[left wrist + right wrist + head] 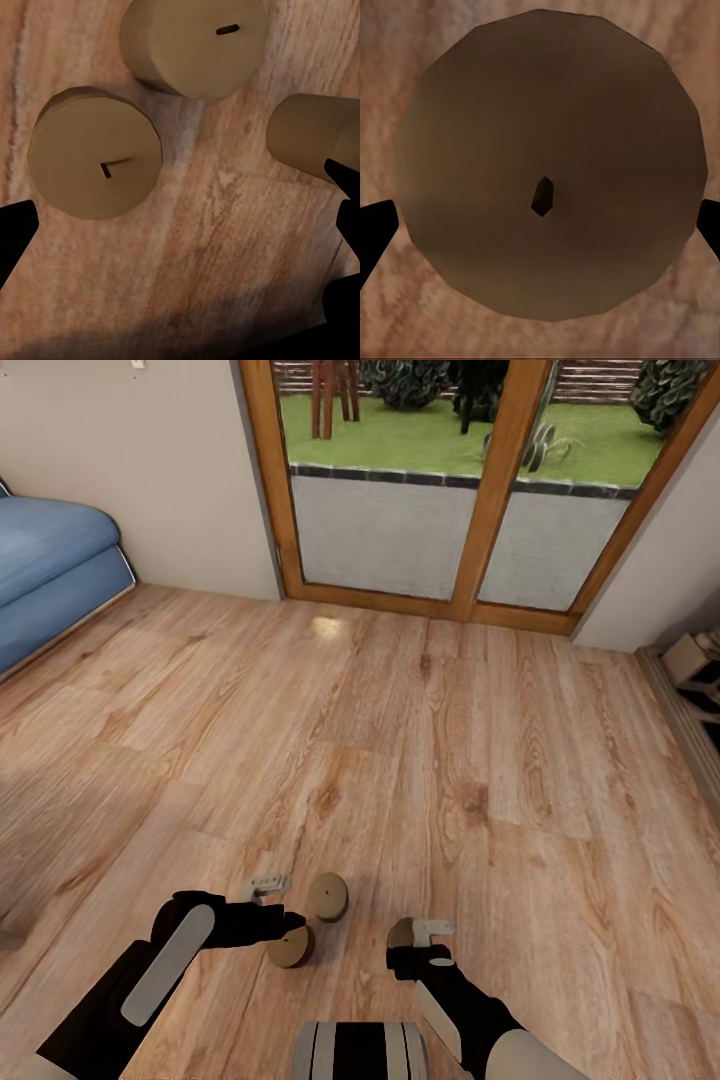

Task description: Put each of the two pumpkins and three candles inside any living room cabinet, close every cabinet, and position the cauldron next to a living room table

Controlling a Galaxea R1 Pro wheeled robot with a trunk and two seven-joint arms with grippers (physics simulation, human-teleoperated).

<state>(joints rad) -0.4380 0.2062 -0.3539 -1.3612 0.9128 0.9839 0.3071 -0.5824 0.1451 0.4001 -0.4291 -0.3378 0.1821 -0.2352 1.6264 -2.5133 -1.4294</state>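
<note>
Wood-plank floor (420, 740) fills the frame, glass doors (450, 480) up top, blue sofa (50, 570) upper left. Three candles (328, 896) stand low centre. Left end effector (275, 910) open; right end effector (425, 945) open around one.

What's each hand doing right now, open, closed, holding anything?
Left hand: open, empty, above the candles on the floor, nearest one.
Right hand: open, fingers either side of a candle, not yet closed on it.
</note>
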